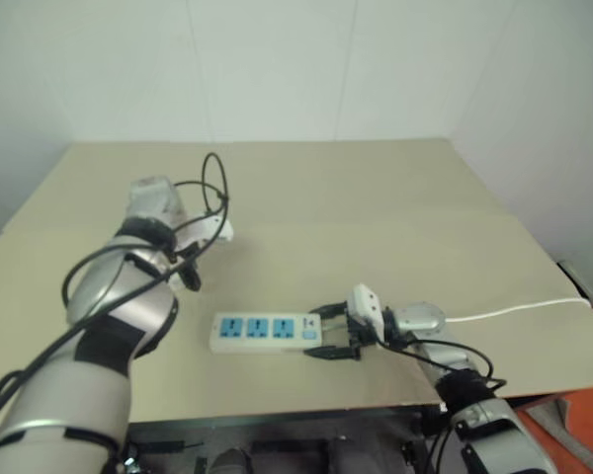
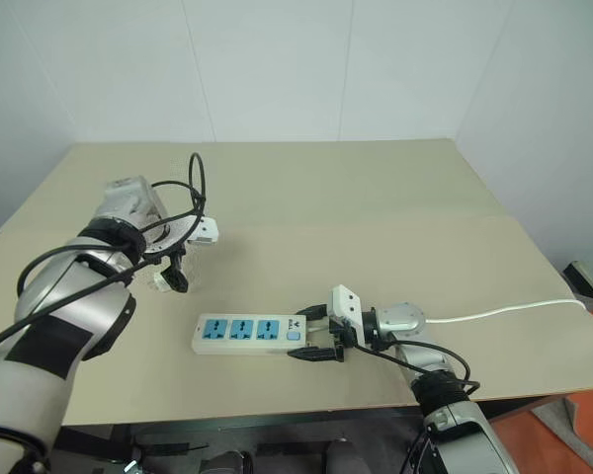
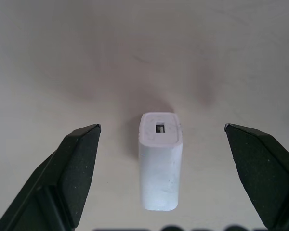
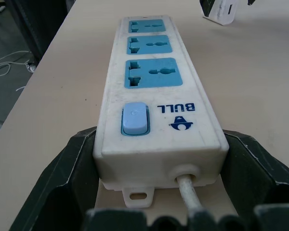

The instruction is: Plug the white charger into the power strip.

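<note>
The white charger (image 3: 159, 159) stands on the tan table, a small slot on its upper face. My left gripper (image 3: 162, 127) points down over it, open, one black finger on each side and clear of it. From the head, the charger (image 2: 162, 282) peeks out beside the left gripper (image 2: 173, 276), back-left of the strip. The power strip (image 1: 262, 331) lies flat near the table's front edge, with three blue sockets and a blue switch (image 4: 135, 118). My right gripper (image 1: 321, 331) is shut on its switch end, a finger against each long side.
The strip's thin white cable (image 1: 514, 311) runs right, off the table's edge. The table's front edge (image 1: 277, 407) is close in front of the strip. White walls stand behind and to the right. An orange floor patch (image 1: 573, 425) shows at the lower right.
</note>
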{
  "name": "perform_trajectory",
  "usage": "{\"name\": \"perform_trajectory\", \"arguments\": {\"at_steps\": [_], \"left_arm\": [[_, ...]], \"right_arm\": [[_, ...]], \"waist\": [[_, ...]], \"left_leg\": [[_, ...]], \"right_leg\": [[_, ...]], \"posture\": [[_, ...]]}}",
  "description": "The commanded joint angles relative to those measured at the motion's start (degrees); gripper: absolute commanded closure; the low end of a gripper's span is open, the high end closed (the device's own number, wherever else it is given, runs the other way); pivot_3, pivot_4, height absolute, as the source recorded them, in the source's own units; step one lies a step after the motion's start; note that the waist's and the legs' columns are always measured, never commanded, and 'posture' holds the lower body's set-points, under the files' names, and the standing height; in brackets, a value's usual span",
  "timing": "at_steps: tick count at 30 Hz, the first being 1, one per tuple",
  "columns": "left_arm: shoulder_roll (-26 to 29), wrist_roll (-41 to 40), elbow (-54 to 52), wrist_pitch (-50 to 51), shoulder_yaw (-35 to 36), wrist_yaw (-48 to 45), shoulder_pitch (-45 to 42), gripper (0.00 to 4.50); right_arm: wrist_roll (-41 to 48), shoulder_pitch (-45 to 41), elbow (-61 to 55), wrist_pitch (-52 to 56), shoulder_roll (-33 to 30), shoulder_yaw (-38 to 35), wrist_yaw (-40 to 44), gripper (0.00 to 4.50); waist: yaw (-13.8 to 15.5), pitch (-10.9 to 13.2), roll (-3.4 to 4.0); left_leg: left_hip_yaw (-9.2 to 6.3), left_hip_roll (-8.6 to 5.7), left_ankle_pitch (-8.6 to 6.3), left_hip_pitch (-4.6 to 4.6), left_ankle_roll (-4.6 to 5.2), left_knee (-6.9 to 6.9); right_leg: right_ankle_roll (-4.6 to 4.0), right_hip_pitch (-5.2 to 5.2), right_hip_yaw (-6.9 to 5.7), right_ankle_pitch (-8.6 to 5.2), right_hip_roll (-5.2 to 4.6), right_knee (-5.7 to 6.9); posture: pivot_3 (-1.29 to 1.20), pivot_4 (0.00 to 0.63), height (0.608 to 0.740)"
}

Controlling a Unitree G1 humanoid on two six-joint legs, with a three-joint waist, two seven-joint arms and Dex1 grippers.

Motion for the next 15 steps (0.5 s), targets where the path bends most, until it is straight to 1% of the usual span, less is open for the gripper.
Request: {"name": "perform_trajectory", "arguments": {"at_steps": [1, 2, 6, 7, 11, 15], "left_arm": [[0.2, 1.4, -0.6, -1.0, -0.5, -0.3, 0.1, 0.63], [0.2, 1.7, -0.6, -1.3, -0.6, -0.1, 0.3, 0.86], [0.0, 2.4, -0.4, -1.3, -0.5, 0.9, 0.7, 2.05], [0.0, 2.5, -0.4, -1.6, -0.6, 1.1, 0.9, 2.24], [-0.1, 3.0, -0.6, -1.8, -0.3, 2.9, 1.1, 3.50], [0.0, 2.3, -0.8, -2.6, 0.9, 4.7, 0.8, 3.52]], "right_arm": [[-1.9, 0.0, 0.6, -0.9, 0.4, 1.4, -1.0, 1.08], [-1.9, 0.1, 0.5, -0.8, 0.5, 1.4, -1.1, 1.08], [-1.8, 0.2, 0.4, -0.7, 0.6, 1.3, -1.3, 1.08], [-1.9, 0.3, 0.4, -0.8, 0.6, 1.3, -1.3, 1.08], [-1.8, 0.3, 0.3, -0.8, 0.7, 1.2, -1.3, 1.08], [-1.9, 0.2, 0.5, -0.9, 0.8, 1.3, -1.3, 1.08]], "waist": [[0.0, 0.0, 0.00], [0.0, 0.0, 0.00], [0.0, 0.0, 0.00], [0.0, 0.0, 0.00], [0.0, 0.0, 0.00], [0.0, 0.0, 0.00]], "left_leg": [[0.00, 0.00, 0.00, 0.01, 0.00, 0.00], [0.00, 0.00, 0.00, 0.01, 0.00, 0.00], [0.00, 0.00, 0.00, 0.02, 0.00, 0.00], [0.00, 0.00, 0.00, 0.03, 0.00, 0.00], [0.00, 0.00, 0.00, 0.08, 0.00, 0.00], [0.00, 0.00, 0.00, 0.10, 0.00, 0.00]], "right_leg": [[0.00, 0.00, 0.00, 0.00, 0.00, 0.01], [0.00, 0.00, 0.00, 0.00, 0.00, 0.01], [0.00, 0.02, 0.00, 0.00, 0.00, 0.02], [0.00, 0.02, 0.00, 0.00, 0.00, 0.02], [0.00, 0.05, 0.01, 0.00, 0.01, 0.03], [0.00, 0.06, 0.03, 0.00, 0.01, 0.06]], "posture": [[0.00, 0.150, 0.740], [0.00, 0.150, 0.740], [0.00, 0.150, 0.740], [0.00, 0.150, 0.740], [0.00, 0.150, 0.740], [0.00, 0.150, 0.740]]}}
